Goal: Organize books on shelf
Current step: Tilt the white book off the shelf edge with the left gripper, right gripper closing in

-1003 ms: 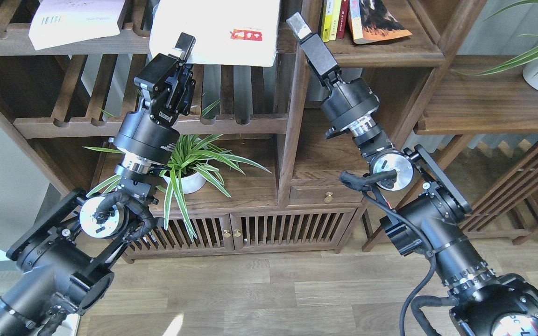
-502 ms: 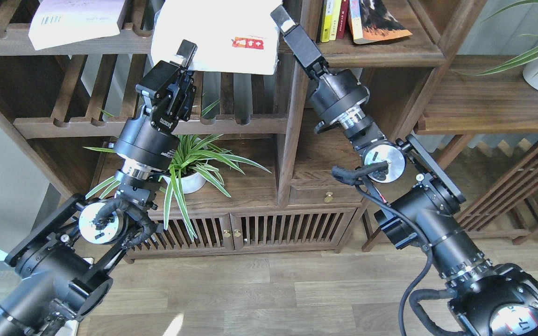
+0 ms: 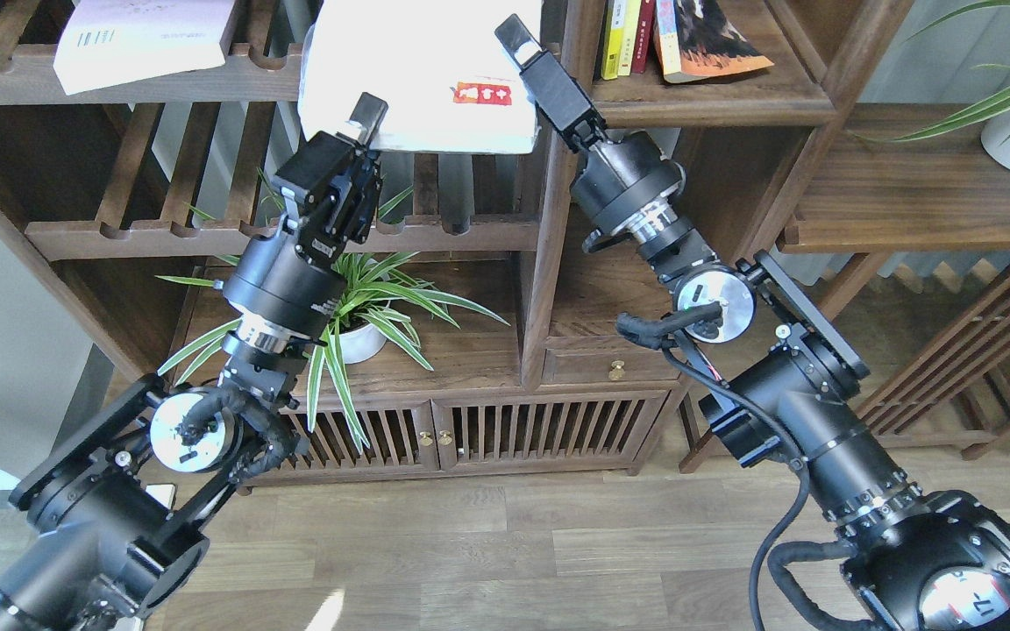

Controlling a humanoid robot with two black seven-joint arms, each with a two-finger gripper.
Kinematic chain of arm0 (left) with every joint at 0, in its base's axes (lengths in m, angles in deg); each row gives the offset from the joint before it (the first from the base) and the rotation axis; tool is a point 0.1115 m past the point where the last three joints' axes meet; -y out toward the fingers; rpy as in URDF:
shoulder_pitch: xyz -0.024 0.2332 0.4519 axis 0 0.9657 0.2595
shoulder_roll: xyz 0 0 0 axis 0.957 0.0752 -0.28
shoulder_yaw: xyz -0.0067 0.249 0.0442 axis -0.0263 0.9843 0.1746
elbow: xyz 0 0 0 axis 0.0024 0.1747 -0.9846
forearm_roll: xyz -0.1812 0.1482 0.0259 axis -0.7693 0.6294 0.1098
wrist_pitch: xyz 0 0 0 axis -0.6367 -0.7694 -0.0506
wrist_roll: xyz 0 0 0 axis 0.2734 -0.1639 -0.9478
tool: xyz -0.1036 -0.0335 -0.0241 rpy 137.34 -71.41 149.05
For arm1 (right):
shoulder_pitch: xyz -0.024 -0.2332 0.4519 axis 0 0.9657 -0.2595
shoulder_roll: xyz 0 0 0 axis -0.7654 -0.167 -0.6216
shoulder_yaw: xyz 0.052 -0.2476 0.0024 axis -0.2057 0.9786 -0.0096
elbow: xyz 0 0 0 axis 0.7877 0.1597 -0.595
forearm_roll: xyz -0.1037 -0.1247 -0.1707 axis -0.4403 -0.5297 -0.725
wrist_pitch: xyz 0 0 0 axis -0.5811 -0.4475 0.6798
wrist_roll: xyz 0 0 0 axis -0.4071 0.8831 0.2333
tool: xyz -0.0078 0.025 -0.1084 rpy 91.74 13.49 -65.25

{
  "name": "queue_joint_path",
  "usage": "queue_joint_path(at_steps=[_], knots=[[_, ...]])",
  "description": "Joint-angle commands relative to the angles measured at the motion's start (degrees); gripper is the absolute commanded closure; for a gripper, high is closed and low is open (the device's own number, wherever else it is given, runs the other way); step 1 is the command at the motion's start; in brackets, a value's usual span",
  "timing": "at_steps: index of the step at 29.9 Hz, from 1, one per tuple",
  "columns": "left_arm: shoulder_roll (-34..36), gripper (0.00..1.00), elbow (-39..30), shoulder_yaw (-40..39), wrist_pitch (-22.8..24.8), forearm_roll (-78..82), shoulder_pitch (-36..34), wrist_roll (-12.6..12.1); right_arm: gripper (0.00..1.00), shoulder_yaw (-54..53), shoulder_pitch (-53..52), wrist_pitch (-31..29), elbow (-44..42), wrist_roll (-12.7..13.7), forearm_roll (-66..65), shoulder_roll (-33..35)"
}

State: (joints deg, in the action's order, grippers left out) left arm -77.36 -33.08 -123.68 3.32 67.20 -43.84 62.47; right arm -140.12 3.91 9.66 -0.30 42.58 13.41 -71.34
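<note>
Midway: left claw (image 3: 366,118) grips the white book (image 3: 422,74)'s corner, right claw (image 3: 518,44) presses its edge, grip unclear; lilac book (image 3: 145,39) waits; orange book (image 3: 707,35) sits shelved.

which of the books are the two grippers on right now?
The large white book with the small red label, between the left gripper and right gripper. The lilac-white book lies far left; the orange-red-cover book sits on the shelf at right.

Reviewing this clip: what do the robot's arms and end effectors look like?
Both arms are black, built of thick cylindrical segments with round silver joint caps and black cables looped beside them. The left end effector and right end effector have boxy black fingers with pale tips; white lettering marks the left wrist.
</note>
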Motion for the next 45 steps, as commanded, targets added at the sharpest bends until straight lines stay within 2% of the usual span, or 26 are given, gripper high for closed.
queue_joint_path(at_steps=[1,7,16,40,45], knots=[[0.38,1.00,-0.32,0.77,0.00,0.01,1.06,-0.12,0.34,0.13,-0.67,0.26,-0.05,0.00,0.02,-0.02],[0.29,1.00,-0.32,0.86,0.00,0.01,1.06,-0.12,0.36,0.66,-1.29,0.52,-0.05,0.09,0.11,-0.02],[0.29,1.00,-0.14,-0.11,0.00,0.01,0.97,-0.03,0.50,2.59,-2.78,-0.18,0.04,0.09,0.99,-0.02],[0.21,1.00,1.26,-4.59,0.00,0.01,-0.52,0.06,0.56,7.95,-3.49,-0.27,1.97,0.00,1.78,-0.02],[0.29,0.99,1.35,-4.76,0.00,0.01,-0.52,0.06,0.63,8.57,-3.40,-0.53,2.15,-0.09,1.87,-0.02]])
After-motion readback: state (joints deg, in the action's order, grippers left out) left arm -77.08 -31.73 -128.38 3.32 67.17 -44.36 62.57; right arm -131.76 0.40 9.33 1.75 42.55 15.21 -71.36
